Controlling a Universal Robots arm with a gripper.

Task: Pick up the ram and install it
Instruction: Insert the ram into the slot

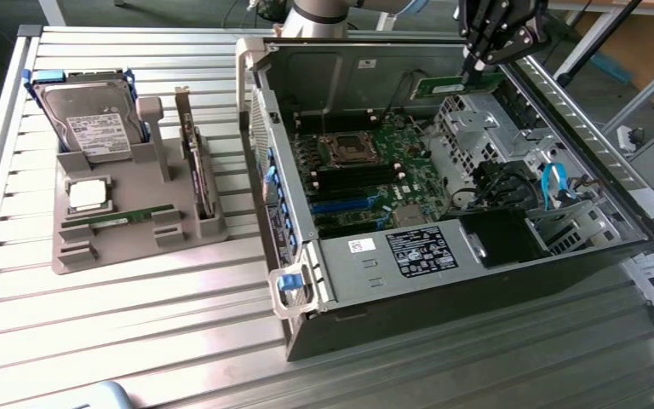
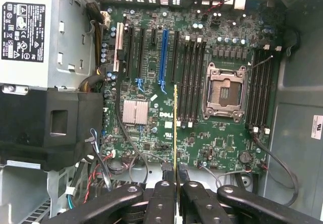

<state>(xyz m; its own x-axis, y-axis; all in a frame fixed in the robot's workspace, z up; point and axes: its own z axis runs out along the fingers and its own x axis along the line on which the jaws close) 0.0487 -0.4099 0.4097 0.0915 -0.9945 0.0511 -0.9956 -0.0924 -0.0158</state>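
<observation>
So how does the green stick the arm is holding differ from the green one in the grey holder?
The held ram is clamped in the end effector; the holder stick lies free in the grey holder. The held ram hangs over the open computer case; the holder stick sits outside it, on the table. Both are long, thin green boards.

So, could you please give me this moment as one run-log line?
gripper: shut on ram | ram: held over open computer case, above motherboard | install: ram not yet seated

Open computer case (image 1: pixel 339 72); grey holder (image 1: pixel 123 249) bearing hard drive (image 1: pixel 91 121), processor chip (image 1: pixel 86 196).
</observation>
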